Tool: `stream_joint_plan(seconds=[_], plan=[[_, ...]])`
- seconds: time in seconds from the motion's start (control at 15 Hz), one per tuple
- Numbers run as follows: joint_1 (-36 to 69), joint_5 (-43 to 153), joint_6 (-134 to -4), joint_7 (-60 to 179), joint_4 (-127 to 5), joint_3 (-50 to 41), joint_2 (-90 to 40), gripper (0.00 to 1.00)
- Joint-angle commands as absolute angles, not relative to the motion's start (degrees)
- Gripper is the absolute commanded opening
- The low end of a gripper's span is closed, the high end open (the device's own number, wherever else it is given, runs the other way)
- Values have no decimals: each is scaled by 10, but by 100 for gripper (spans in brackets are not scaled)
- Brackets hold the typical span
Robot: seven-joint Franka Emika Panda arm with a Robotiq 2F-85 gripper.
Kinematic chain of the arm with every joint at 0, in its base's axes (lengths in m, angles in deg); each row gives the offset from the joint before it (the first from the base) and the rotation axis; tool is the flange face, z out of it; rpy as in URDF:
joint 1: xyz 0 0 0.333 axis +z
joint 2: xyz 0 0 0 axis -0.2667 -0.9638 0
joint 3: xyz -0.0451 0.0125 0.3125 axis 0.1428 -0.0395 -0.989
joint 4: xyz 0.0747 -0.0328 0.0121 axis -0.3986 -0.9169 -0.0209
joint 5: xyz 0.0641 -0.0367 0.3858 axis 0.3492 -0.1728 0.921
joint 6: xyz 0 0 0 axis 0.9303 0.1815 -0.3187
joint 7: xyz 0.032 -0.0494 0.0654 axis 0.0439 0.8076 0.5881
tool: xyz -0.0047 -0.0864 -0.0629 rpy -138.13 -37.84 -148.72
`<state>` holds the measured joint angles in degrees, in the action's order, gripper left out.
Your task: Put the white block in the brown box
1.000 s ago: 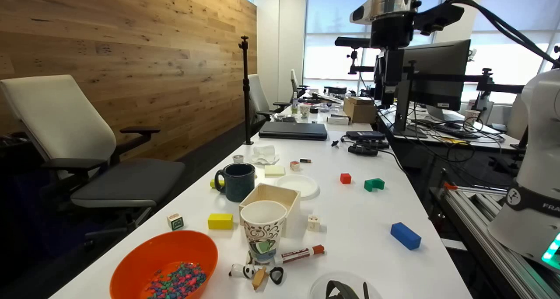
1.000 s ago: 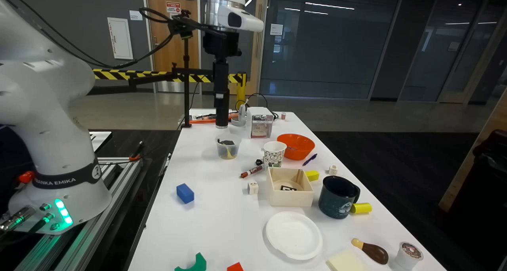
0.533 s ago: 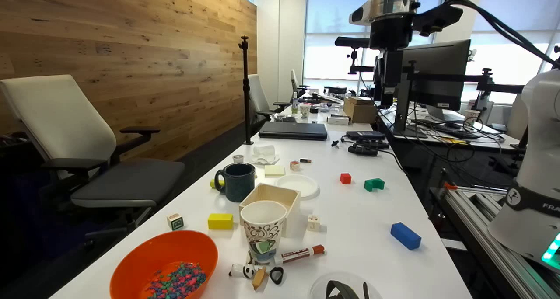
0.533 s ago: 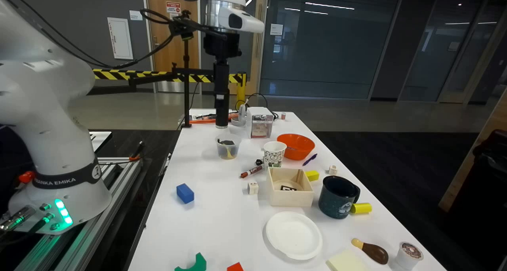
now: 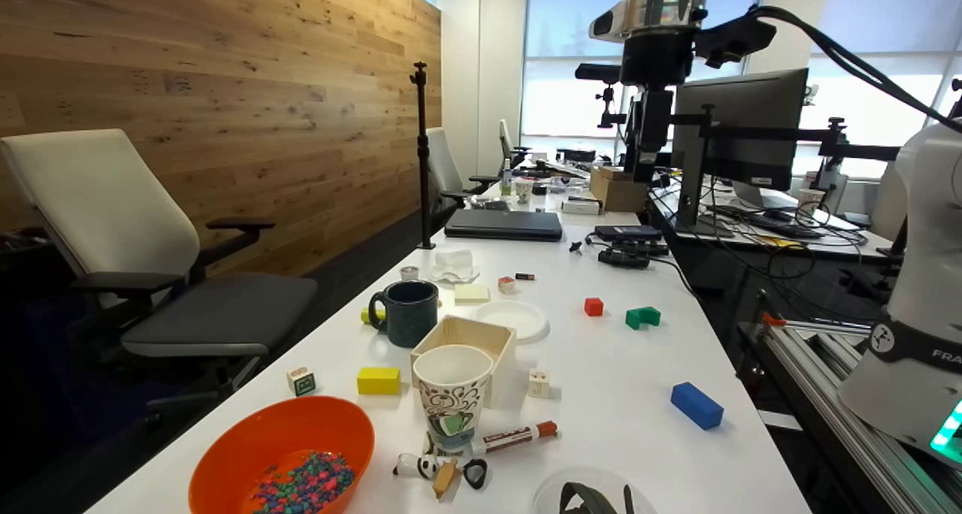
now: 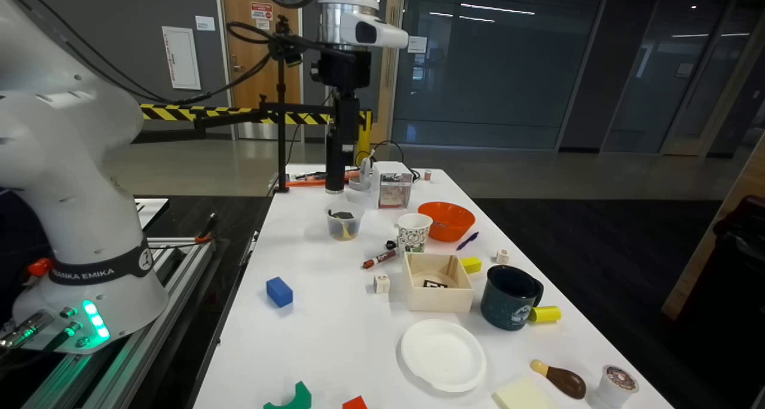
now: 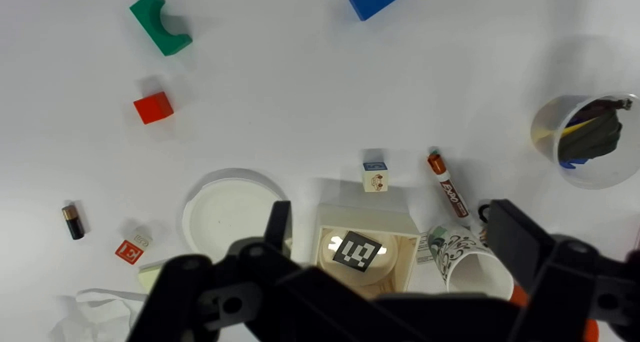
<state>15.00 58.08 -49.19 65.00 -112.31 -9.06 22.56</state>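
Note:
A white lettered block point(image 5: 539, 383) stands on the table beside the pale wooden open box, which fits the brown box point(image 5: 503, 364). In an exterior view the block point(image 6: 381, 284) is just left of the box point(image 6: 439, 298). In the wrist view the block point(image 7: 375, 182) lies above the box point(image 7: 367, 217), a small gap apart. A round pale thing with a black-and-white square marker is inside the box. Two similar cubes point(image 5: 301, 381) point(image 5: 506, 284) lie elsewhere. My gripper point(image 7: 392, 224) is open and empty, high above the table; it shows in both exterior views point(image 5: 645, 168) point(image 6: 347, 155).
A patterned paper cup point(image 5: 454, 394) and red marker point(image 5: 515, 438) stand close to the box. A dark mug point(image 6: 511, 298), white plate point(image 6: 443, 355), orange bowl point(image 6: 451, 220), clear tub point(image 6: 344, 220), blue block point(image 6: 279, 292) and yellow block point(image 5: 379, 380) are around.
My arm and gripper have shifted sideways, to the left in an exterior view and to the right in the opposite-facing exterior view. The block and box have not moved.

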Motion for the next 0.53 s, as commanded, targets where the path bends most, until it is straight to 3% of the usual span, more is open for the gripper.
stream_joint_plan(seconds=[0.0,0.47], plan=[[149,554,-511,648,-1108,-96,207,100],[151,546,-545,646,-1094,-101,184,100]])
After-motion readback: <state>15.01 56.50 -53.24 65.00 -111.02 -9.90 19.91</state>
